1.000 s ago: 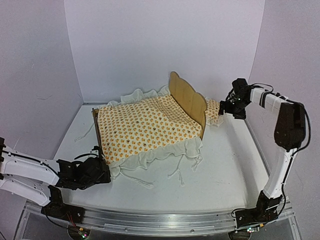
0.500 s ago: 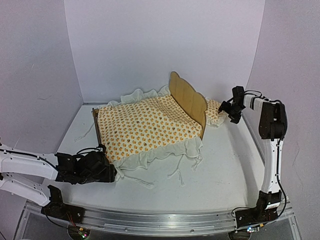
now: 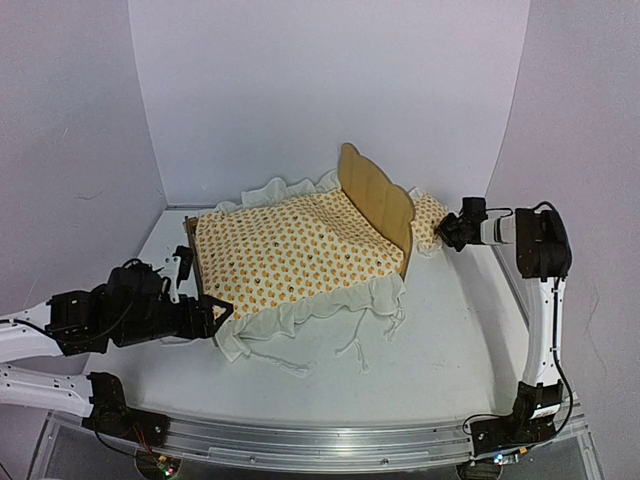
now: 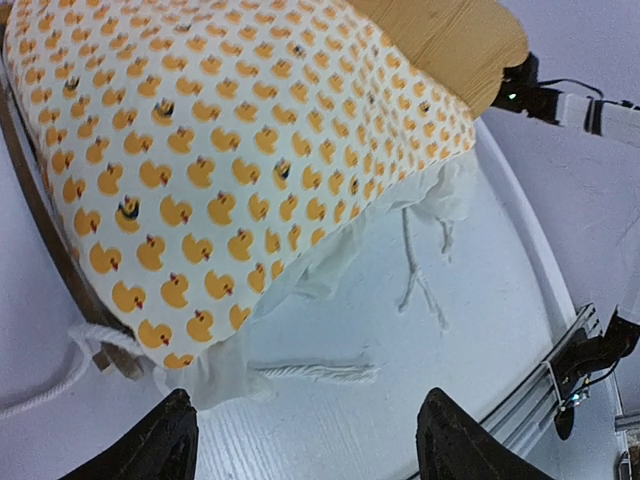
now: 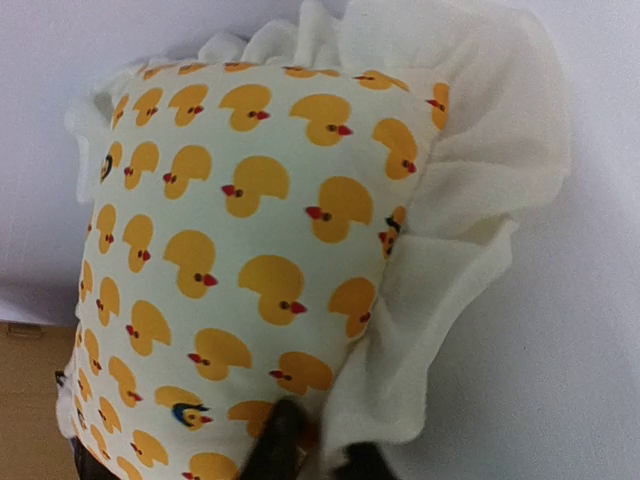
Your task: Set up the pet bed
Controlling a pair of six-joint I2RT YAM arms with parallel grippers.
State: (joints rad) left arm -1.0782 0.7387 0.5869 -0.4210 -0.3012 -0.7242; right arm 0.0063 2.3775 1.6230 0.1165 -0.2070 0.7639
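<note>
A small light plywood pet bed (image 3: 378, 203) stands mid-table, a little toward the far edge of the white table (image 3: 455, 340), its scalloped headboard turned toward the right edge and its low footboard toward the left. A duck-print mattress cover in white and orange with a white ruffle (image 3: 290, 250) is draped over the frame. It hides the base, and the ruffle spills onto the table along the near side. Thin white cord ties (image 4: 315, 373) trail from that ruffle across the tabletop.

The left gripper (image 3: 220, 315) is raised at the bed's near-left corner, just beside the ruffle. In the wrist view its two black fingers (image 4: 165, 440) are spread wide with only bare table and a loose tie between them, and they grasp nothing.

Behind the headboard, toward the table's far-right corner, a small matching duck-print pillow with a white frill (image 3: 428, 220) leans against the back of the board. The right gripper (image 3: 446, 232) reaches in from the right edge. Seen from its wrist, the dark fingertips (image 5: 283, 440) are drawn close together on the pillow's (image 5: 230, 260) lower edge, pinching the fabric where the print meets the frill.
</note>
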